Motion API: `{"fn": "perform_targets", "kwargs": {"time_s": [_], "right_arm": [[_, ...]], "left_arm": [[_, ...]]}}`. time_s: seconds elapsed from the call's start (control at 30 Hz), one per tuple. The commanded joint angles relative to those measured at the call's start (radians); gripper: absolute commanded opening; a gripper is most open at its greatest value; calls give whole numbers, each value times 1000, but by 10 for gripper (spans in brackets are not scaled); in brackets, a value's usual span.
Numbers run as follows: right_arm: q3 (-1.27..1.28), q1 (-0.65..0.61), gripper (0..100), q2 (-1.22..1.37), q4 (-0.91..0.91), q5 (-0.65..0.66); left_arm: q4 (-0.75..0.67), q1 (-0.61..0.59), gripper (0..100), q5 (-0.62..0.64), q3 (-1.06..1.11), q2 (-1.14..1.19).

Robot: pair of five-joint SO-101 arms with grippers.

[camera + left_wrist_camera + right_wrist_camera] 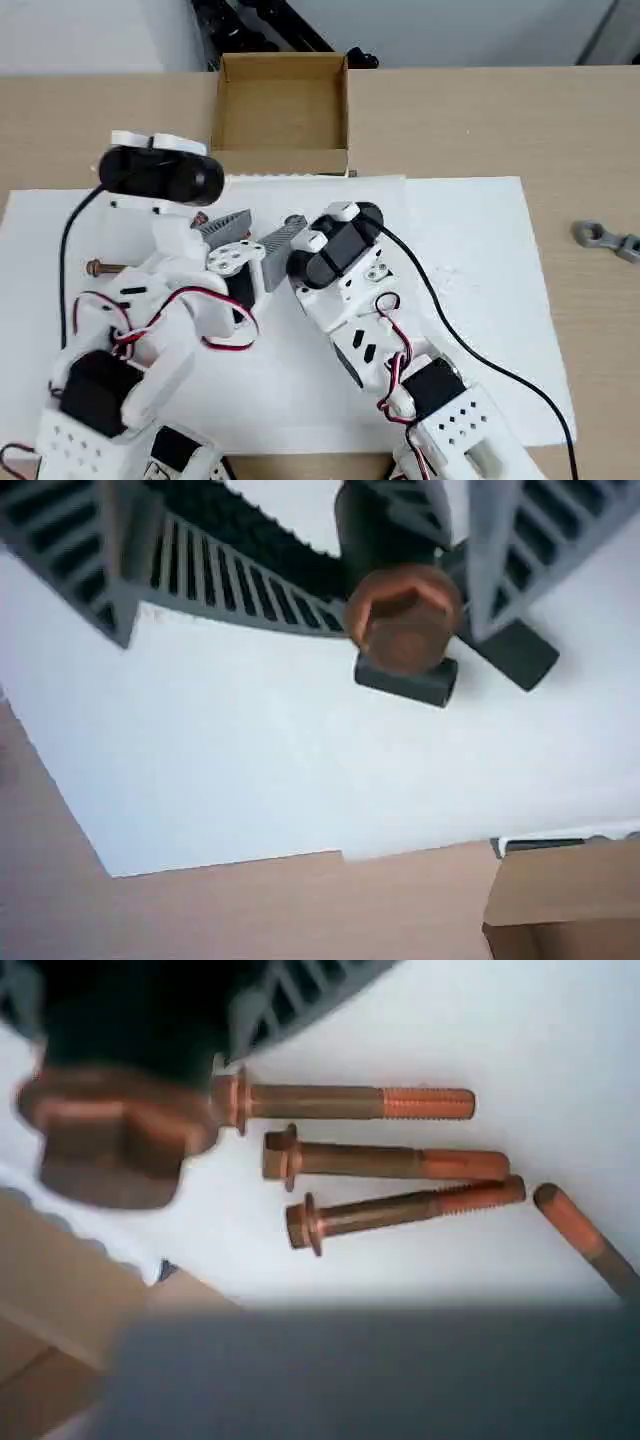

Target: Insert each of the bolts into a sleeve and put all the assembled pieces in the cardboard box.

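In the right wrist view a copper bolt head [110, 1135] juts from a black sleeve [130, 1010], and my right gripper [150, 1040] is shut on that sleeve. The left wrist view has the same bolt head [405, 620] between grey ribbed fingers [200, 580], with my left gripper [405, 630] open around it. From above, both grippers meet mid-sheet, left gripper [258, 232] against right gripper [300, 235], near the bolt head [295, 220]. Three loose bolts [385, 1162] lie side by side on the paper. The open cardboard box [283, 152] stands just beyond the grippers.
Another loose bolt [100, 268] lies left of the left arm, and a copper end [200, 218] pokes out beside its fingers. A metal tool [605, 238] rests on the bare table at far right. The white sheet [470, 290] is free on its right half.
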Motion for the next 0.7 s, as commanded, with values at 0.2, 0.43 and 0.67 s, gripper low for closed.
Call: {"fn": "perform_targets", "kwargs": {"time_s": [0.2,0.43,0.67], "right_arm": [[-212,76,1,54,10,12],[-428,79,1,312,38,12],[-744,81,1,685,47,14]], "left_arm": [[-3,-354,201,-91,-39,-15],[-2,-511,200,-149,44,-18],[18,-555,200,-152,147,-40]]}}
